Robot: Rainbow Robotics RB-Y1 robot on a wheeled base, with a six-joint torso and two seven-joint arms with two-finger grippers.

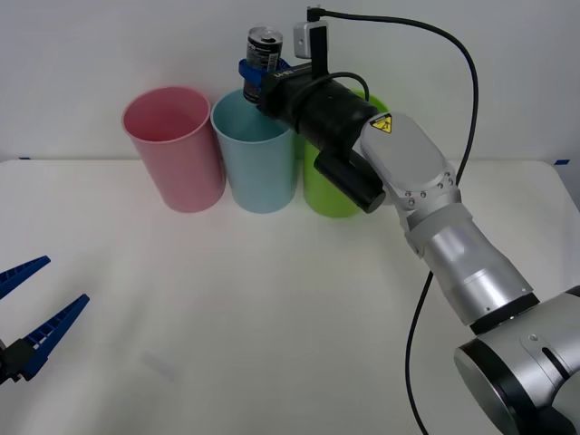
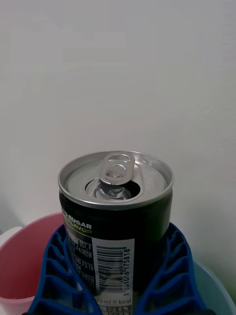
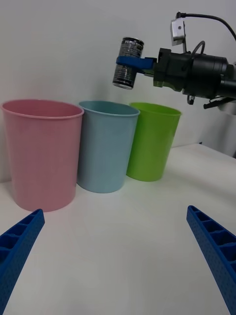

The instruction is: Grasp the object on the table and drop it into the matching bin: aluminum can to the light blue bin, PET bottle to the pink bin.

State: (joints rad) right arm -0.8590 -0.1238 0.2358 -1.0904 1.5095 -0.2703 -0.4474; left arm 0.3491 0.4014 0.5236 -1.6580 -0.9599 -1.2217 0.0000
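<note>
Left gripper (image 1: 27, 313) parked at near-left corner of the table (image 1: 272, 344), raised well above it, blue fingers (image 3: 19, 241) spread wide apart, nothing between them. Wide bare white tabletop to its right and ahead, all the way out to the bins.

Three bins in a row along the far edge, rims close together. Pink bin (image 1: 174, 148) leftmost, upright, touching or just beside the light blue bin (image 1: 256, 163); cannot tell which. Light blue bin in the middle, upright, mouth open. Lime green bin (image 1: 331, 186) rightmost, partly hidden behind the right arm in front view, fully seen from left wrist.

Aluminum can (image 1: 264, 50) up in the air, clear of the table, above the light blue bin's rim toward its far-right side. Roughly upright, slightly tilted, silver top and pull tab up. Visible air gap between can bottom and bin rim from the left wrist view (image 3: 127, 62).

Right gripper (image 1: 256, 80) closed on the can body, blue ribbed fingers (image 2: 172, 275) clamping both sides around mid-height. Right arm reaching in from near right, crossing over the green bin. Right half of the table otherwise open under the arm.
</note>
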